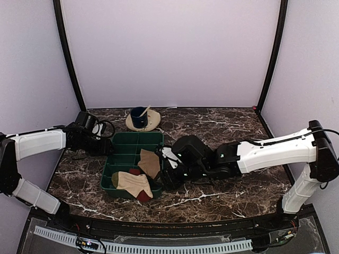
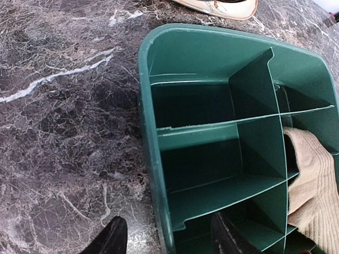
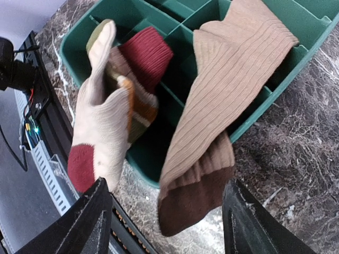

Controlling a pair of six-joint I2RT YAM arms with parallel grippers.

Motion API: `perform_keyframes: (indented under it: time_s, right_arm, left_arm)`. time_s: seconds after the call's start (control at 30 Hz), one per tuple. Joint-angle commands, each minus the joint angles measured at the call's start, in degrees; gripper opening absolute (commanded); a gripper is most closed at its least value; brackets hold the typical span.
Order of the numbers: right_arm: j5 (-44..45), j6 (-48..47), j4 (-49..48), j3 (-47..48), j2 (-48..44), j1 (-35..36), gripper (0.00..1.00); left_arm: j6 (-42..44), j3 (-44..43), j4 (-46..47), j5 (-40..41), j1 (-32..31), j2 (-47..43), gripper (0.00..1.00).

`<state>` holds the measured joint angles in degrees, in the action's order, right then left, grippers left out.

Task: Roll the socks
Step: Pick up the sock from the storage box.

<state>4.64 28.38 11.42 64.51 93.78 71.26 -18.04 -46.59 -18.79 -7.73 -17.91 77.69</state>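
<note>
We have not rolled a sock yet; both lie flat and floppy. The green bin [image 1: 127, 145] holds them. The long tan sock [image 3: 233, 79] hangs over the bin's side, its brown end between the wide-apart fingers of our right claw [image 3: 167, 185]. The red-toed sock [image 3: 103, 132] lies across the bin's corner. Our left claw [image 2: 169, 218], fingers apart and empty, straddles the bin's wall on the side away from the socks.

Bare tabletop [image 1: 212, 203] in front of green tray [image 1: 127, 138]; dividers [image 2: 253, 108], socks [image 1: 136, 182] inside.
</note>
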Motion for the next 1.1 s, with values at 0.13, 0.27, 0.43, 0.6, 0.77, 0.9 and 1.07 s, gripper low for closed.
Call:
perform_keyframes:
  time_s: [0.13, 0.27, 0.43, 0.6, 0.77, 0.9, 1.07]
  right_arm:
    - [1.0, -3.0, 4.1, 6.9, -1.5, 4.1, 0.66]
    - [1.8, -4.6, 5.4, 9.5, 0.7, 5.2, 0.67]
    - [1.7, -6.6, 6.1, 12.6, 4.1, 5.3, 0.67]
    - [2.3, -8.6, 7.0, 16.8, 8.5, 5.3, 0.67]
    - [2.4, -9.6, 7.3, 19.6, 11.5, 4.7, 0.66]
    - [2.3, -9.5, 8.2, 20.7, 13.0, 3.9, 0.64]
    - [0.8, -9.4, 7.9, 20.7, 13.8, 3.3, 0.55]
  left_arm:
    - [0.6, -0.4, -1.0, -1.2, -0.3, 0.7, 0.55]
    - [0.5, -0.4, -0.9, -1.4, -0.3, 1.2, 0.54]
    - [0.5, -0.5, -0.6, -1.8, -0.4, 1.9, 0.51]
    - [0.5, -0.6, -0.6, -2.2, -0.4, 2.4, 0.51]
    - [0.6, -0.5, -0.6, -2.4, -0.3, 2.4, 0.51]
    - [0.6, -0.6, -0.6, -2.6, -0.4, 2.5, 0.51]
    - [0.7, -0.5, -0.6, -2.8, -0.3, 2.6, 0.51]
